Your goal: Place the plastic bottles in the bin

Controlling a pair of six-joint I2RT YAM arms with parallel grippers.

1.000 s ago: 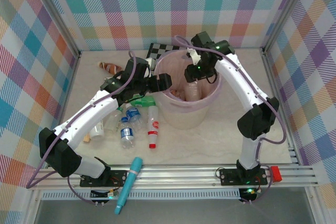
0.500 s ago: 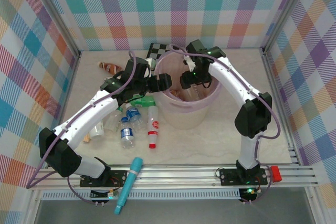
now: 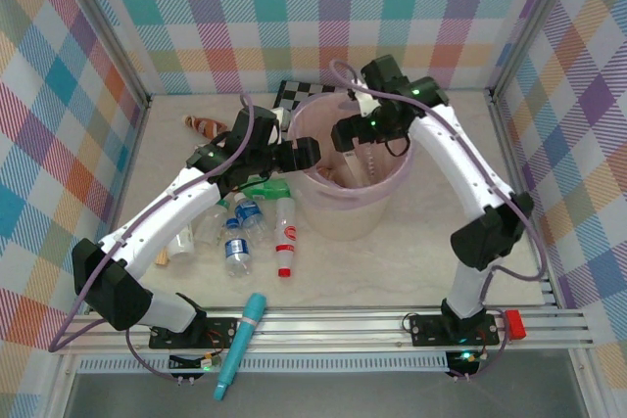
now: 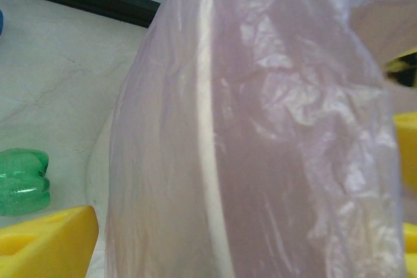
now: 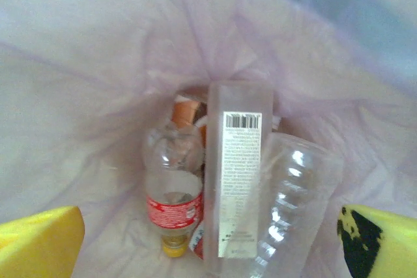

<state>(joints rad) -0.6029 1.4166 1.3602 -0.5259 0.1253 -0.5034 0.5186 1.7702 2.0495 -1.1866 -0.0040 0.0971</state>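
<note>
The pale-pink bin [image 3: 377, 210] stands mid-table, and its liner wall [image 4: 260, 128] rises close before the left wrist camera. My right gripper [image 3: 348, 136] hangs open over it, fingertips [image 5: 39, 242] wide apart with nothing between them. Inside lie a red-labelled bottle [image 5: 172, 193], a square clear bottle [image 5: 238, 180] and a ribbed clear one [image 5: 293, 200]. My left gripper [image 3: 306, 152] is open at the bin's left rim, which stands between its jaws. Left of the bin lie a green bottle [image 3: 266, 188], a red-labelled bottle [image 3: 285, 234], a blue-labelled bottle [image 3: 235, 247] and other clear ones.
A black-and-white checkerboard [image 3: 294, 93] leans behind the bin. A brown-striped object [image 3: 204, 125] lies at the back left. A teal pen-like tube [image 3: 242, 340] rests on the front rail. Bare table lies right of the bin.
My right gripper dipped into the bin with a clear bottle, let it go, and has risen slightly. The left arm has not moved.
</note>
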